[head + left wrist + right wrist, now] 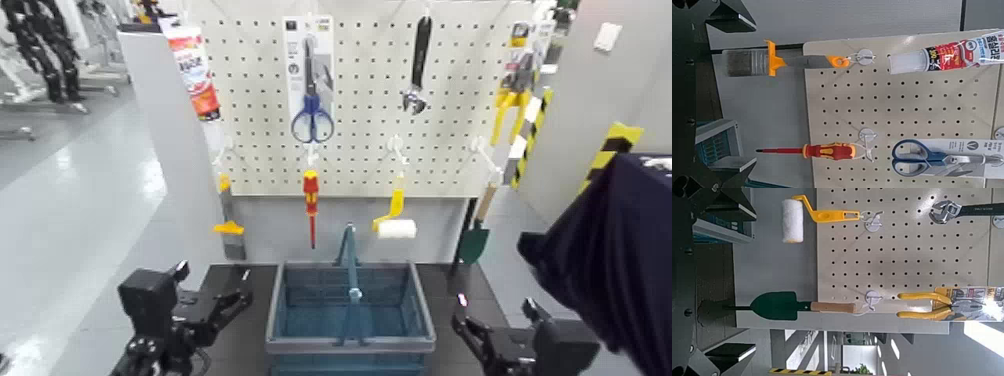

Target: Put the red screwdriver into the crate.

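1. Red screwdriver (311,205), hanging near the centre of the head view from a white hook (312,156) on the pegboard (350,70). The long axis stands upright: handle above, tip pointing down toward the floor, above and behind the crate's far rim.
2. Same screwdriver, materials: a bulbous, glossy red handle with yellow patches and a thin, straight, red-coated shaft.
3. Crate (350,344), lower centre: a rectangular blue-grey plastic basket with slatted sides, a thick smooth rim and an upright central handle. The screwdriver is outside it.
4. Left gripper (216,301), lower left of the head view, beside the crate and well apart from the screwdriver. Its claw is released, the two fingers spread with nothing between them.
5. Right gripper (494,312), lower right, on the crate's other side; its claw is likewise spread and empty.
6. Neighbouring tools on the board: blue-handled scissors (312,118) directly above the screwdriver; at its right, a yellow-handled paint roller (397,228) with a fuzzy white sleeve; at its left, a paintbrush (230,227) with flat grey bristles.
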Motion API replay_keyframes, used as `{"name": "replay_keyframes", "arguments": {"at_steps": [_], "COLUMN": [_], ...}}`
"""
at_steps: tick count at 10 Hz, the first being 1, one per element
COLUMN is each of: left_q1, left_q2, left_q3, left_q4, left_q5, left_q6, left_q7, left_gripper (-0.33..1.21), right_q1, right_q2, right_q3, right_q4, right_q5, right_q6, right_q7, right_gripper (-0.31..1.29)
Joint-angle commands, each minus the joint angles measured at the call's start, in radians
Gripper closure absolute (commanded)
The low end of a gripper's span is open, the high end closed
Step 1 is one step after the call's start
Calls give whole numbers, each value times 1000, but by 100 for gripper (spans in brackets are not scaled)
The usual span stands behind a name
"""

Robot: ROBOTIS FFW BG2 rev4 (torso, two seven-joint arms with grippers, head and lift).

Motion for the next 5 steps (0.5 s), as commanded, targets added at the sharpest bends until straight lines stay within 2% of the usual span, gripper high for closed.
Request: {"name": "replay_keyframes", "arguments": {"at_steps": [1,5], "left_q1": [1,-21], "left_q2": [-4,-4], "left_q3": [1,9], "left_q4": [0,16], "left_q5": [0,20], "left_q6": [6,24], "left_q7": [-2,-29], "left_gripper": [12,12], "right_q1": [0,0], "right_q2": [0,0], "right_q3": [0,5], "right_q4": [0,5], "right_q5": [2,2], "right_q6": [0,-2], "right_q7": [0,0], "right_gripper": [13,13]}}
